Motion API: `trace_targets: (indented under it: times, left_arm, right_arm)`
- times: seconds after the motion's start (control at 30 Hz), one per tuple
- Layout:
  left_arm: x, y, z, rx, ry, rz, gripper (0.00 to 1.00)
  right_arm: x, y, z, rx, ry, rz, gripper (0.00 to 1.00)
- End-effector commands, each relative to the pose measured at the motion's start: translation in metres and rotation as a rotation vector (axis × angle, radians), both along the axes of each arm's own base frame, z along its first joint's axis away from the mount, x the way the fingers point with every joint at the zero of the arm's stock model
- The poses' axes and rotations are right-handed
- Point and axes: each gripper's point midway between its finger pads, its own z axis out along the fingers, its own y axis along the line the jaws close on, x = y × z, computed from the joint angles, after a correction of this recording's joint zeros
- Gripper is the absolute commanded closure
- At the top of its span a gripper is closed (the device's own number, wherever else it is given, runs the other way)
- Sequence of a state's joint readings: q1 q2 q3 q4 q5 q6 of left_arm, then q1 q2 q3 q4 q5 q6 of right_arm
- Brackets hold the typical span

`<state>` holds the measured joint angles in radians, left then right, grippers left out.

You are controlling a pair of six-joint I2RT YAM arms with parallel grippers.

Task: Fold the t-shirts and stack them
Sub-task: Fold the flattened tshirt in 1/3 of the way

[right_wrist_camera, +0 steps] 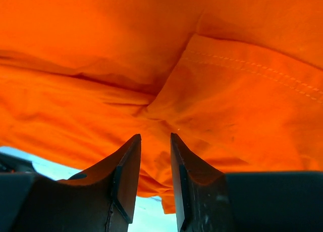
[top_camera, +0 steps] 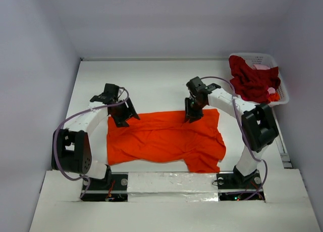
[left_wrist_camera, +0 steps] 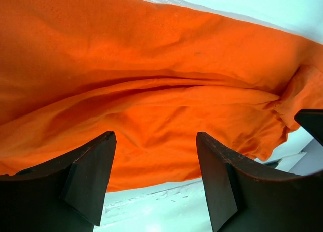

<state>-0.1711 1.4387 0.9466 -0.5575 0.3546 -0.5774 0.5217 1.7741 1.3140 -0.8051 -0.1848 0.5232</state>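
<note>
Nearest the arm bases, the orange-red t-shirt (top_camera: 161, 138) lies spread on the white bench (top_camera: 151, 75). It is roughly flat but rumpled, with long creases running across it. One lower corner bulges towards the near right, and a sleeve hangs out on that same side.

The left hand (top_camera: 123, 117) sits at the shirt's far left corner, just over the cloth's edge. In the left wrist view this hand (left_wrist_camera: 155, 136) is released. Its two dark fingers (left_wrist_camera: 91, 181) stand wide apart, with nothing between them and the orange cloth (left_wrist_camera: 151, 65) beyond.

The right hand (top_camera: 192, 114) is at the shirt's far edge, right of the middle. In the right wrist view the hand (right_wrist_camera: 154, 137) is parted only narrowly. No cloth shows pinched between its fingers (right_wrist_camera: 126, 176), and it points at a stitched hem of the shirt (right_wrist_camera: 101, 50).

Well beyond the shirt's far right corner stands a white lattice basket (top_camera: 260, 57) against the wall. It holds a dark crimson t-shirt (top_camera: 252, 80), bunched up and draped over the rim facing the orange shirt. A bit of pink cloth (top_camera: 262, 66) shows behind it.
</note>
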Motion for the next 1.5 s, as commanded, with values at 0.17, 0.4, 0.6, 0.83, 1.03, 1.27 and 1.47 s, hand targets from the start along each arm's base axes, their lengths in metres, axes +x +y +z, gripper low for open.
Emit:
trace_targets:
  times: [0.17, 0.4, 0.6, 0.83, 1.03, 1.27, 1.47]
  left_arm:
    - [0.014, -0.003, 0.001, 0.024, -0.015, -0.028, 0.39]
    - [0.016, -0.008, -0.005, 0.031, -0.011, -0.044, 0.39]
    - [0.025, -0.003, -0.007, 0.071, -0.012, -0.042, 0.39]
    - [0.028, -0.008, -0.006, 0.076, -0.017, -0.058, 0.39]
    - [0.029, -0.006, -0.007, 0.096, -0.013, -0.063, 0.39]
    - [0.030, -0.005, -0.011, 0.103, -0.007, -0.066, 0.39]
    - [0.030, -0.005, -0.010, 0.104, -0.005, -0.067, 0.39]
  right_arm:
    - [0.029, -0.002, 0.006, -0.066, -0.089, -0.045, 0.65]
    - [0.044, -0.001, 0.006, -0.093, -0.110, -0.054, 0.66]
    - [0.047, -0.006, -0.002, -0.127, -0.115, -0.076, 0.65]
    - [0.049, -0.015, -0.018, -0.181, -0.113, -0.114, 0.65]
    - [0.052, -0.013, -0.028, -0.186, -0.104, -0.116, 0.65]
    - [0.049, -0.008, -0.041, -0.172, -0.067, -0.120, 0.65]
    - [0.048, -0.009, -0.045, -0.177, -0.061, -0.117, 0.66]
